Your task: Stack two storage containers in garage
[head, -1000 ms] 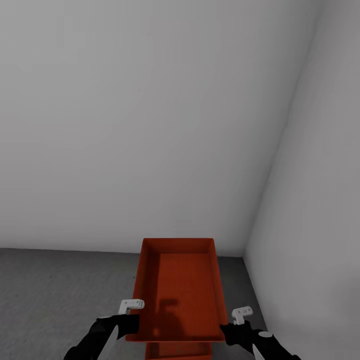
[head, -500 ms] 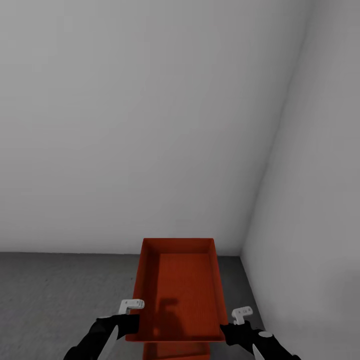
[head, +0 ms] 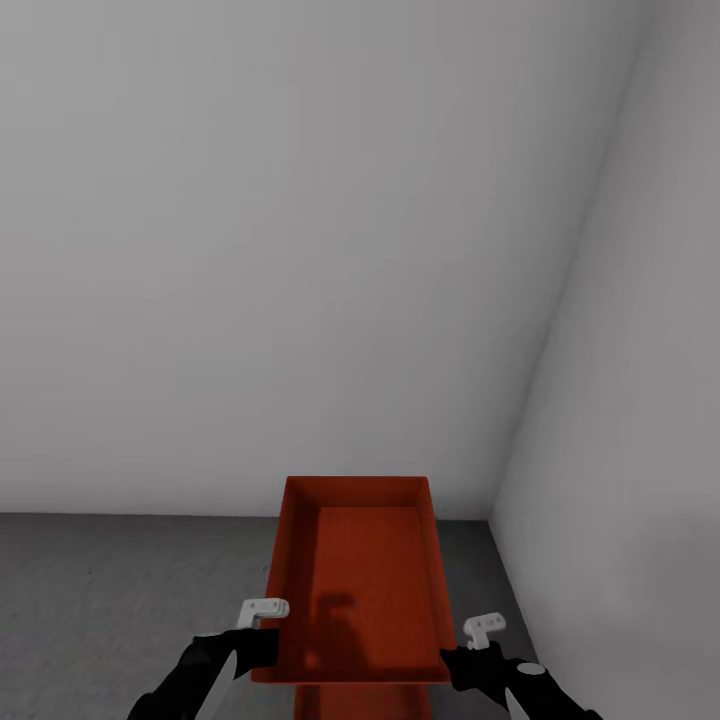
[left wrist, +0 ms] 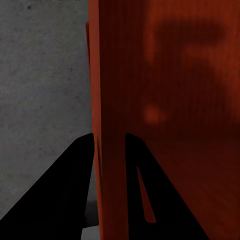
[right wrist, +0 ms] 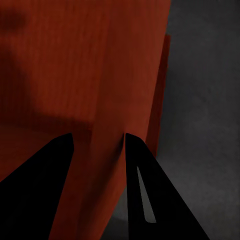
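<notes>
Left gripper (head: 262, 640) pinches the left wall of the upper orange-red open-top rectangular bin (head: 362, 570), one dark finger (left wrist: 65, 190) outside and the other inside. The right gripper (head: 468, 650) clamps the opposite wall the same way, its outer finger (right wrist: 150, 195) hanging over the dark grey concrete floor (head: 110, 590). So both are closed on that bin, which is carried level between the arms in the corner where two plain white walls (head: 300, 240) meet. Beneath it peeks the rim of a second orange-red bin (head: 360, 698); whether the two touch is hard to say.

The step looks like the stacking itself. Doing it well would mean lowering both arms evenly, keeping the held bin level and squared over the lower one, and letting go only once it sits.

The count: two bins, two grippers, one pair of fingers on each wall.
</notes>
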Robot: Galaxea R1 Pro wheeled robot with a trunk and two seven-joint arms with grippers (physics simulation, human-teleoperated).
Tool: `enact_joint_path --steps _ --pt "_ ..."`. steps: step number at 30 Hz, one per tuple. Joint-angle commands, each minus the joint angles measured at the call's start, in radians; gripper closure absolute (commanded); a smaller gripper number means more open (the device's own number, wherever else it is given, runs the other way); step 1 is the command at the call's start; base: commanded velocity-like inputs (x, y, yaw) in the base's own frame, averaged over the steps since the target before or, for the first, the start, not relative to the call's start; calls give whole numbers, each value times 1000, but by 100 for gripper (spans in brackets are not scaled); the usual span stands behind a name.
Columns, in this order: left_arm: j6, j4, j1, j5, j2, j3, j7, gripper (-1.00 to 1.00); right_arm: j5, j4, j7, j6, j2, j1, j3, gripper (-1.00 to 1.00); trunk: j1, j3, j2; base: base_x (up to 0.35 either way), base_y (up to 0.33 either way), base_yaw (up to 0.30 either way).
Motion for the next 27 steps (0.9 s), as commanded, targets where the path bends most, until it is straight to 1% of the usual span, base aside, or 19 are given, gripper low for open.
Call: enact_joint_path --steps 1,5,11,19,27 --pt "-60 -3 -1 11 -11 -3 5 100 7 2 3 7 26 0 2 100 1 -2 -2 14 7 0" --pt "-60 -3 -1 11 -12 -3 5 100 7 2 4 7 26 0 2 100 1 -2 -2 40 2 0" --pt "-60 -3 -1 11 -12 -3 5 100 6 2 4 5 26 0 2 100 1 -2 -2 195 0 0" --pt "-60 -3 -1 10 -12 -3 5 100 6 2 4 5 26 0 2 100 1 -2 -2 26 0 0" --pt "-60 -3 -1 11 -11 -3 5 100 6 2 4 7 26 0 2 100 1 -2 -2 122 -114 0"
